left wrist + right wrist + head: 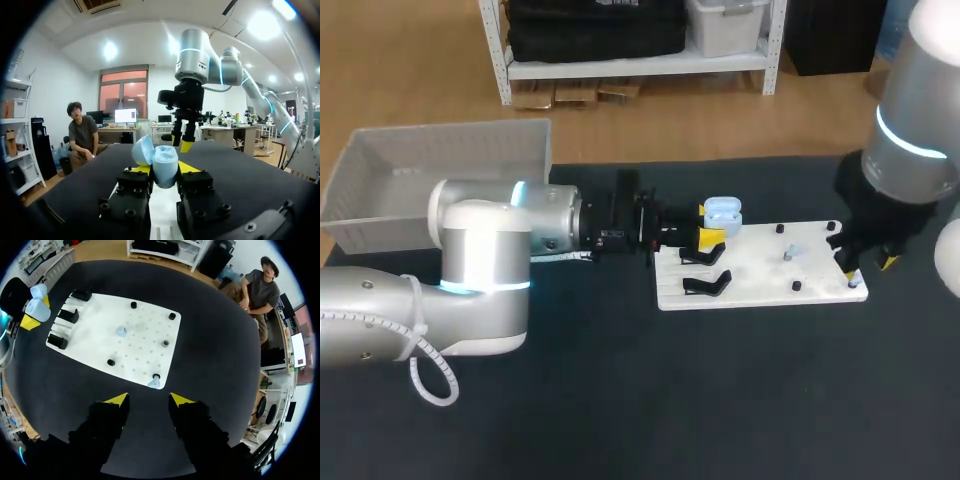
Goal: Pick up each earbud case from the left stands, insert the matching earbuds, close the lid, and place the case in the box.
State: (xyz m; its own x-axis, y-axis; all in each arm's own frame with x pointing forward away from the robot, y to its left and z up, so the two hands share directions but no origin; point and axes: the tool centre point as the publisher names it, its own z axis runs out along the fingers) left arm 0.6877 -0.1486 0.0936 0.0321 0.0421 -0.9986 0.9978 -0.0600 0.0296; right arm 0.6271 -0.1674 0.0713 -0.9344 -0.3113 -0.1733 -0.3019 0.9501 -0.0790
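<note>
Dark tabletop: my left fingers grip the open case, right fingers spread; earbuds uninserted, nothing boxed.

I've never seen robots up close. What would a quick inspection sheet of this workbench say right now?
Surface: black table carrying a white board.
Job's things: pale blue earbud case, lid open, held in the left tool; black stands empty; two small pale blue pieces, likely earbuds, on the board; box at the far left.
Clutter: nothing seen.
Tools: left tool shut on the case; right tool open, above the table beside the board's edge.
Cables: white looped cable on the left arm.
Surroundings: nothing seen reaching over the table.
</note>
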